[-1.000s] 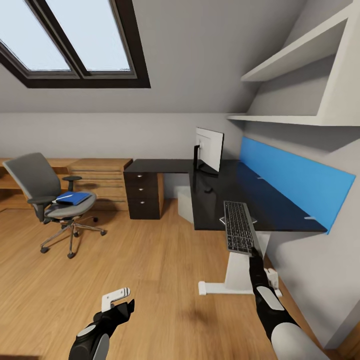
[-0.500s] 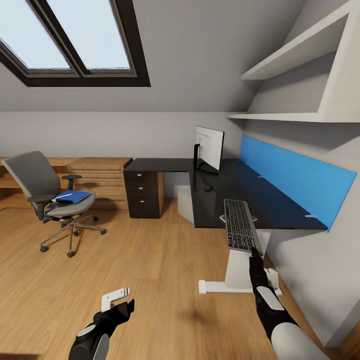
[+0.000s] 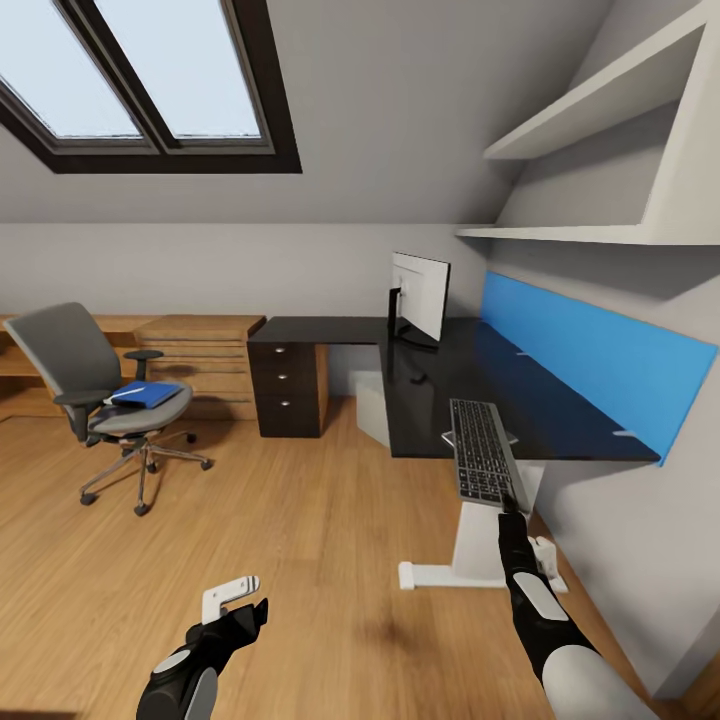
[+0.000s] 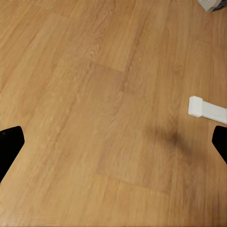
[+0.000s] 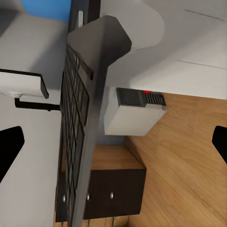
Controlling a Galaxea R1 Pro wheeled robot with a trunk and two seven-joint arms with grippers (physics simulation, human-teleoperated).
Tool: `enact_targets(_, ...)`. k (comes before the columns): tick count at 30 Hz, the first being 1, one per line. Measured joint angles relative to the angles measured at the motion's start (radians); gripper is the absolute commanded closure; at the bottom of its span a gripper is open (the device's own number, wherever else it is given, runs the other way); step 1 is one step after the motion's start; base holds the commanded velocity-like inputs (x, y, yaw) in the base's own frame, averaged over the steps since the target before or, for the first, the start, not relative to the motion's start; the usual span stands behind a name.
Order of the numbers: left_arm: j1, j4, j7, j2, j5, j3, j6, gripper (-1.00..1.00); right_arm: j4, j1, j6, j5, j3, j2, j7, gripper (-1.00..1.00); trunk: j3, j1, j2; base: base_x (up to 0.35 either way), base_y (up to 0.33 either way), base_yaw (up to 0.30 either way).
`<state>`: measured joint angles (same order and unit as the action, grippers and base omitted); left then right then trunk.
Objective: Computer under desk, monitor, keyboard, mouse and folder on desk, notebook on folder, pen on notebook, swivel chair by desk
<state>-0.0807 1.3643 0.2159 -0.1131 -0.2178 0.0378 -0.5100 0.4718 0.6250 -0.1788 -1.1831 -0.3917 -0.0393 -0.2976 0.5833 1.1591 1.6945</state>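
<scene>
My right gripper (image 3: pixel 509 504) is open at the near end of the keyboard (image 3: pixel 482 450), a slim dark board jutting out over the front edge of the glossy black desk (image 3: pixel 440 375). In the right wrist view the keyboard (image 5: pixel 78 123) runs edge-on. The monitor (image 3: pixel 418 297) stands at the desk's far corner, before the blue back panel (image 3: pixel 590 355). The light grey computer (image 3: pixel 371 406) sits under the desk, and its red light shows on the computer (image 5: pixel 135 113) in the right wrist view. The swivel chair (image 3: pixel 85 385) at left carries the blue folder (image 3: pixel 148 394). My left gripper (image 3: pixel 235 598) hangs open low over the floor.
A dark drawer unit (image 3: pixel 288 388) stands under the desk's left wing, with a low light-wood shelf unit (image 3: pixel 195 355) beside it. The desk's white leg and foot (image 3: pixel 470 555) stand near my right arm; the white foot (image 4: pixel 207 108) also shows on the wood floor. White wall shelves (image 3: pixel 600 110) hang above.
The whole view has shifted very slightly. The keyboard stays in place by my open right gripper. The left arm has not moved.
</scene>
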Motion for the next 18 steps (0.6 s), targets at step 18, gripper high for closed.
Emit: enact_targets(18, 0.000, -0.001, 0.000, 0.000, 0.001, 0.000, 0.000, -1.00, 0.000, 0.000, -0.002, 0.002, 0.000, 0.000, 0.000, -1.00, 0.000, 0.000, 0.000, 0.058, 0.048, 0.000)
